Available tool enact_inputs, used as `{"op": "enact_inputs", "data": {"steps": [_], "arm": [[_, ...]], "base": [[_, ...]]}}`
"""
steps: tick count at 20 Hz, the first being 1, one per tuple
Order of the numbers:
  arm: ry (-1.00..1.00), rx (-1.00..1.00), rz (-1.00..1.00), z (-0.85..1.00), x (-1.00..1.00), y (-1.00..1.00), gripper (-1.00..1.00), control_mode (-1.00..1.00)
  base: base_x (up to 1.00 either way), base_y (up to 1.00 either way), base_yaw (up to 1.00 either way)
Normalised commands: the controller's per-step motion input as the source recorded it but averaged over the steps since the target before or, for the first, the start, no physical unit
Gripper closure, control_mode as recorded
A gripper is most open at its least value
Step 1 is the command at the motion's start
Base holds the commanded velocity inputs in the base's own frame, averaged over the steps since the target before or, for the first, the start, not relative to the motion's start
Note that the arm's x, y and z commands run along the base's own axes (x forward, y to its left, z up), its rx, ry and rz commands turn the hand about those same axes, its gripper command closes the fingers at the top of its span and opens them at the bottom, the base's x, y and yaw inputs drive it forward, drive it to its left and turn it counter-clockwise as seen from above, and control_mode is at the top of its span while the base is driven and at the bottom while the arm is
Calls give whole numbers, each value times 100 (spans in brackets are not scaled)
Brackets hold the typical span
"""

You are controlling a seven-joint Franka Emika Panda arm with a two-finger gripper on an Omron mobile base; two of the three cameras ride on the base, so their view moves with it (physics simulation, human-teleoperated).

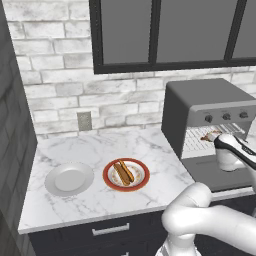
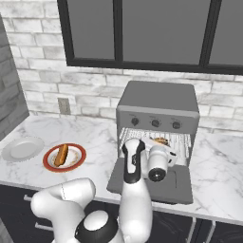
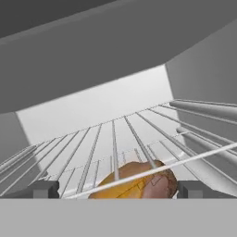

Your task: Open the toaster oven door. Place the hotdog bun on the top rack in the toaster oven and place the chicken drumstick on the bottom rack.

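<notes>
On the marble counter (image 1: 95, 150), R side, sits the toaster oven (image 2: 159, 107) w/ its door (image 2: 180, 187) dropped flat toward the robot, cavity open. Arm reaches into the opening; end effector (image 3: 118, 189) is inside the cavity, fingertips (image 3: 44, 189) spread wide apart, nothing clamped btwn them. In hand view the chicken drumstick (image 3: 136, 181) lies just ahead of and btwn the tips, under the bars of a wire rack (image 3: 115, 143) that crosses in front of it, so it sits on the lower level; can't tell if tips touch it. From right base view a brown bit of the drumstick (image 2: 160, 140) shows behind the wrist, on the wire grid. Left base view shows the same spot as a small brown patch (image 1: 207, 136) by the arm.

Hotdog bun (image 1: 123, 172) is on a red-rimmed plate (image 1: 110, 184), mid counter, well apart from the oven. Empty grey plate (image 1: 70, 179) just L of it. Wall outlet (image 1: 84, 120) on brick behind. Dark-framed cabinets (image 1: 170, 30) above.
</notes>
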Motion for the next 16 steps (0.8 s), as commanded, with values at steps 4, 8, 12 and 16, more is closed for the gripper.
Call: {"op": "enact_inputs", "data": {"steps": [4,8,12,16], "arm": [[2,4,0,-7,16,0,-100,-100],[3,4,0,-5,12,0,-100,-100],[8,5,0,-13,16,0,-100,-100],[5,4,-1,-16,21,0,-100,-100]], "base": [[0,0,0],[0,0,0],[0,0,0],[0,0,0]]}}
